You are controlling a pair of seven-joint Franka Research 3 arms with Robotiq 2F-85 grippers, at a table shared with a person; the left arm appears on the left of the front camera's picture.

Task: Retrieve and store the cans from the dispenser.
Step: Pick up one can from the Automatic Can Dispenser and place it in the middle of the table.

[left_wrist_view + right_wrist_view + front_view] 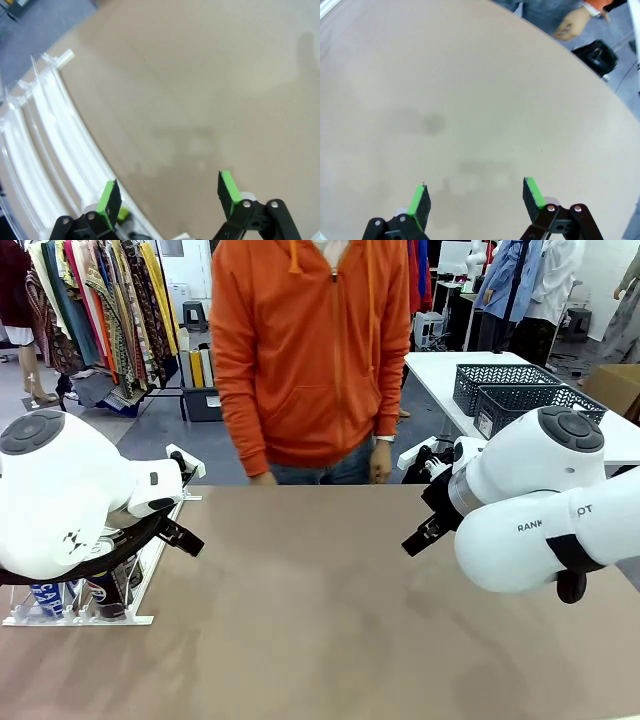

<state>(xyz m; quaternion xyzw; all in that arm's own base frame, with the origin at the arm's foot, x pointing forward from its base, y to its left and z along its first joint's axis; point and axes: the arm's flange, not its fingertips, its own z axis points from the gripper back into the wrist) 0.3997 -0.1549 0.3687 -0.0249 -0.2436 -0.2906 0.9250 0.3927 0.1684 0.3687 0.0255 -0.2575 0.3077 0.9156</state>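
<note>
At table (320, 630) left, the flat white-and-clear plastic rack dispenser (85, 619) holds slim blue and black cans (46, 598) at its front stop. Left gripper (167, 192) and right gripper (475, 197) stand apart, empty. Risk: left fingers (109, 197) snagging the thin rails (65, 132) nearby.
</note>
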